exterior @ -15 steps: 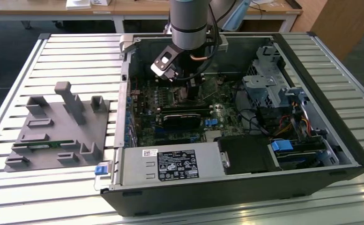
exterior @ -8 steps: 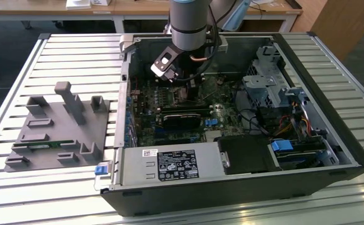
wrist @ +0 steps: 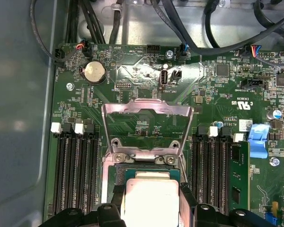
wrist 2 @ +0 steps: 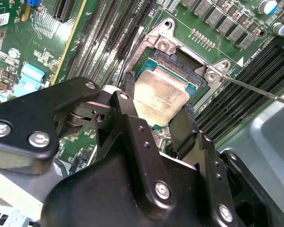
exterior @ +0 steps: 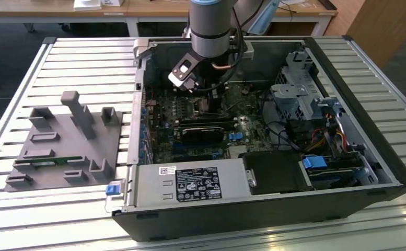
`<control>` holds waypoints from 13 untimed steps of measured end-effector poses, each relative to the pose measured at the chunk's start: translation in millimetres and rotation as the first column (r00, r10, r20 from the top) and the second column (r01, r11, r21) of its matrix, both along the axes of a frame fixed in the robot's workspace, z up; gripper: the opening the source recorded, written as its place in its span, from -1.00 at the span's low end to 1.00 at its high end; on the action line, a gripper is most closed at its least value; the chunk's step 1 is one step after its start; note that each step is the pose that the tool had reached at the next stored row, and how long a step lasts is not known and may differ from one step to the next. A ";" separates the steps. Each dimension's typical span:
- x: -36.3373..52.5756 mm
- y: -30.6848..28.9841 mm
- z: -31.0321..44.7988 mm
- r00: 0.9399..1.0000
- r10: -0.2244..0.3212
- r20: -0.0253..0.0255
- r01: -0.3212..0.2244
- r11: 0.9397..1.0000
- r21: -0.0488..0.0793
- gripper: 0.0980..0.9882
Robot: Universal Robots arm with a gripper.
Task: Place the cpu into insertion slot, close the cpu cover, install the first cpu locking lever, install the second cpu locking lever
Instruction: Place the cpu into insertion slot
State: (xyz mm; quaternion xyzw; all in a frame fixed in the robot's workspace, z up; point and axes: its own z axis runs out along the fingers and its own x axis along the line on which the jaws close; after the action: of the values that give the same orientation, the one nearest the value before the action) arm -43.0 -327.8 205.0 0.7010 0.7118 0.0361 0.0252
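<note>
step 1 of 4 in hand | fingers (wrist 2: 129, 87) wide, clamped on cpu (wrist 2: 163, 101) edges | cpu over insertion slot (wrist 2: 177, 64) — seated or just above, hard to tell | cpu cover (wrist: 146, 109) open, tilted up | locking lever (wrist 2: 260, 91) swung free — cover and both levers left

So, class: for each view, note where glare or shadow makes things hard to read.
First wrist view: glare whitens the chip top, and the raised cover shines. Second wrist view: softer sheen on the chip. Exterior view: case interior shadowed.
</note>
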 end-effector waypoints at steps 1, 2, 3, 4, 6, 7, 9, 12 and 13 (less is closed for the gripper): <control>0.0 0.2 -0.2 1.000 0.000 0.000 0.000 1.000 0.000 -0.01; 0.0 0.4 -0.4 1.000 0.000 0.000 0.000 1.000 0.000 -0.01; 0.0 0.7 -0.8 1.000 0.000 0.000 0.000 1.000 0.000 -0.01; 0.0 1.4 -1.4 1.000 0.000 0.000 0.000 1.000 0.000 -0.01; 0.0 2.9 -2.2 1.000 0.000 0.000 0.000 1.000 0.000 -0.01; 0.0 3.5 -2.5 1.000 0.000 0.000 0.000 1.000 0.000 -0.01; 0.0 4.1 -3.5 1.000 0.000 0.000 0.000 1.000 0.000 -0.01; -0.1 4.2 -5.5 1.000 0.002 0.000 -0.002 1.000 0.000 -0.01; -0.1 4.2 -6.3 1.000 0.003 0.000 -0.003 1.000 0.000 -0.01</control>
State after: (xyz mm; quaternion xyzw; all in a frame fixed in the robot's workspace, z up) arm -43.1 -323.7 198.7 0.6998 0.7130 0.0359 0.0252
